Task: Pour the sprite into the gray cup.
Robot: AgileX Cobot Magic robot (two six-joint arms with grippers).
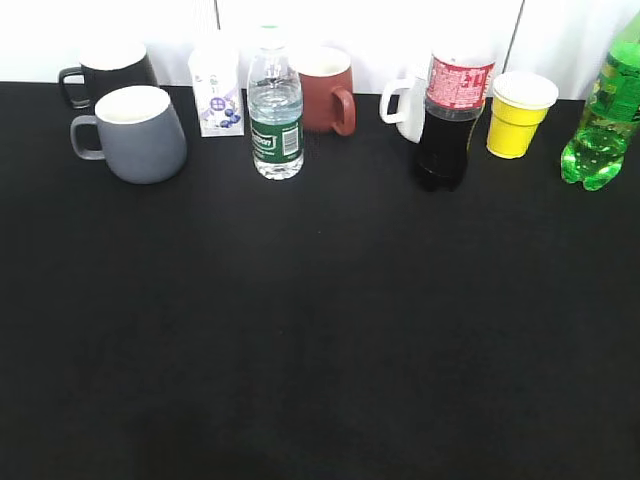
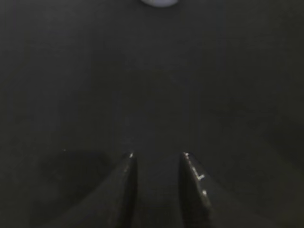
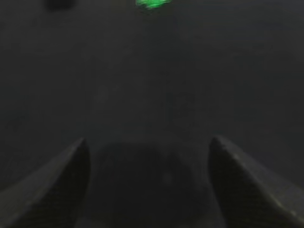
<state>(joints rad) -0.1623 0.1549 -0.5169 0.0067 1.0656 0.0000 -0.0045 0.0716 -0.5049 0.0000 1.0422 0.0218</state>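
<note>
Exterior view: the sprite (image 1: pixel 603 115) stood upright at the far right edge of the black table (image 1: pixel 320 330), just right of a yellow cup (image 1: pixel 518 113). The gray cup (image 1: pixel 140 132) sat far left, handle pointing left, in front of a black mug (image 1: pixel 108 72). Between them stood a water bottle (image 1: pixel 275 107), a dark red mug (image 1: pixel 325 88) and a cola bottle (image 1: pixel 452 112). No arm showed.

Left wrist view: the left gripper (image 2: pixel 156 164) hung over bare table, fingers a narrow gap apart, holding nothing.

Right wrist view: the right gripper (image 3: pixel 148 161) had fingers spread wide, empty; the sprite's green base (image 3: pixel 152 3) showed at the top edge.

Black table (image 1: pixel 320 330) bearing mugs, bottles
</note>
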